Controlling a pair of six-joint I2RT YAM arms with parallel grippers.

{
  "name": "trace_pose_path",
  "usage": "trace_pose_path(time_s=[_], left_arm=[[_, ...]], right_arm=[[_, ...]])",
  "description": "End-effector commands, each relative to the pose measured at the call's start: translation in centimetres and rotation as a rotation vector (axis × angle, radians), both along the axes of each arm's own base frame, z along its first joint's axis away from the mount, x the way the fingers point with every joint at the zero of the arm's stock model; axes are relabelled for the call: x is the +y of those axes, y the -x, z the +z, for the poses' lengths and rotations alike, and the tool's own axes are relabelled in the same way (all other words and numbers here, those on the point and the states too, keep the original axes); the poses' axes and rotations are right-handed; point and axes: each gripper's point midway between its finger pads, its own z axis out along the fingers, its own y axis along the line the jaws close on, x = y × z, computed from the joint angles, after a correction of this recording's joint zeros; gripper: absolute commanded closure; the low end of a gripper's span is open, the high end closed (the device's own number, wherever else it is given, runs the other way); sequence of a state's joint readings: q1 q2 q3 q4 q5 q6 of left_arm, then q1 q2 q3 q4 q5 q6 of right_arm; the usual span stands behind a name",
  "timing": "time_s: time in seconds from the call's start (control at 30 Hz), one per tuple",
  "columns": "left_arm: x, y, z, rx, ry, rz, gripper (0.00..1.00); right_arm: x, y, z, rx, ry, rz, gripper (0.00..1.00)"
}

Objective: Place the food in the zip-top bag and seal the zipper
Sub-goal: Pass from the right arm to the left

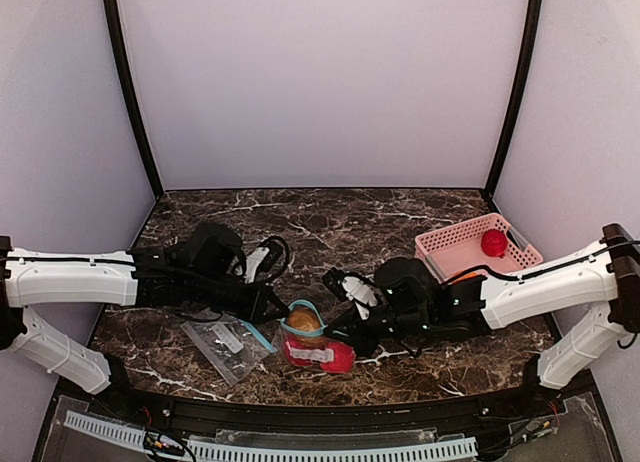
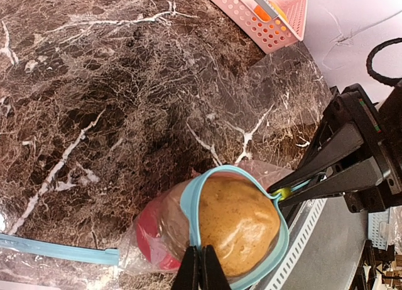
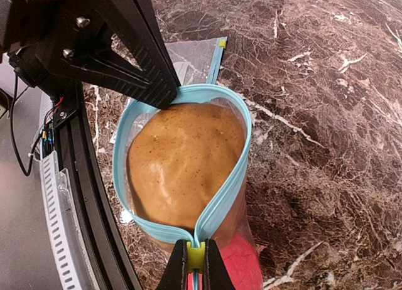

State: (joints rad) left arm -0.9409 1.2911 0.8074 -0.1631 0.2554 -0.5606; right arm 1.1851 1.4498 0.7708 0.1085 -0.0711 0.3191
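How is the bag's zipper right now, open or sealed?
Open. The teal zipper bows into a wide loop, and the brown fruit shows through the gap.

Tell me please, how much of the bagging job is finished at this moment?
Done: the brown-tan piece and a red piece sit inside the zip-top bag. In hand: the left gripper and right gripper pinch opposite ends of the zipper, whose mouth gapes open. Left: sealing this bag, while a second red piece and an orange piece stay in the pink basket.
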Motion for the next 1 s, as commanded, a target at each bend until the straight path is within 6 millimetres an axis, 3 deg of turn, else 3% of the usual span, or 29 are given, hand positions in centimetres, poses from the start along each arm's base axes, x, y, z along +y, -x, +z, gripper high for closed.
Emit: trace_pose_path(time_s=[0.0,0.13,0.23,0.4,0.47,0.63,0.87,0.97], left_arm=[[-0.8,1.3,0.6,-0.001,0.05,-0.071,0.99],[-0.7,1.4,0.2,0.006,0.046,-0.062,0.99],[-0.5,1.3,-0.4,0.016,0.028,-0.051,0.99],[-0.6,1.0,-0.3,0.006,0.028,-0.044,0.99],[-0.7,0.9,-0.2,0.001,0.035,-0.041,0.99],[-0.8,1.0,-0.1,0.009,0.054,-0.037,0.99],[-0.8,0.9,0.0,0.014,0.061,-0.03,0.99],[-0.8,1.0,0.2,0.013,0.065,-0.028,0.99]], right_arm=[[1.7,-0.2,1.1,-0.009,-0.043,0.007,1.0],[1.6,-1.0,1.7,-0.009,-0.035,-0.051,0.79],[1.3,-1.0,2.3,-0.009,-0.039,-0.056,0.72],[0.7,-1.6,4.0,-0.001,-0.04,-0.118,0.38],[0.4,-2.2,4.2,0.01,-0.004,-0.166,0.31],[1.4,-3.1,2.9,0.079,0.095,-0.248,0.25],[3.7,-2.9,0.8,0.141,0.14,-0.251,0.25],[3.8,-2.8,-0.5,0.157,0.18,-0.271,0.25]])
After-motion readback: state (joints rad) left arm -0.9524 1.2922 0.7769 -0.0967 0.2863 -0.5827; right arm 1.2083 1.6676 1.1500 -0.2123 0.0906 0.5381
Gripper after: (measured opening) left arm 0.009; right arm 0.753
